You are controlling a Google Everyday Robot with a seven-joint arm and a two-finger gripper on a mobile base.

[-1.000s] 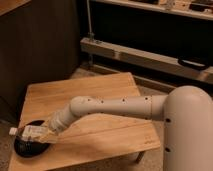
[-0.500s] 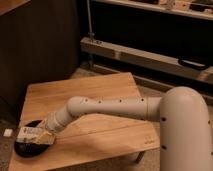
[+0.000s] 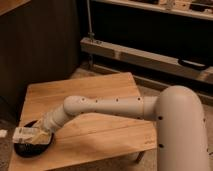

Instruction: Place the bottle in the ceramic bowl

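Observation:
The black ceramic bowl (image 3: 31, 148) sits on the front left corner of the wooden table (image 3: 95, 95). The bottle (image 3: 25, 133) lies sideways just over the bowl, its pale label over the bowl's left half and its white cap end reaching out past the table's left edge. My gripper (image 3: 39, 134) is at the end of the white arm (image 3: 100, 106), over the bowl's right part, shut on the bottle's right end. I cannot tell whether the bottle touches the bowl.
The low wooden table stands on a tiled floor. A dark wall panel is behind it at the left, and a metal shelf frame (image 3: 145, 55) runs along the back. My white base (image 3: 182, 135) stands at the table's right.
The gripper and the bottle have shifted a little left over the bowl; the cap end now sticks out further past the table's left edge.

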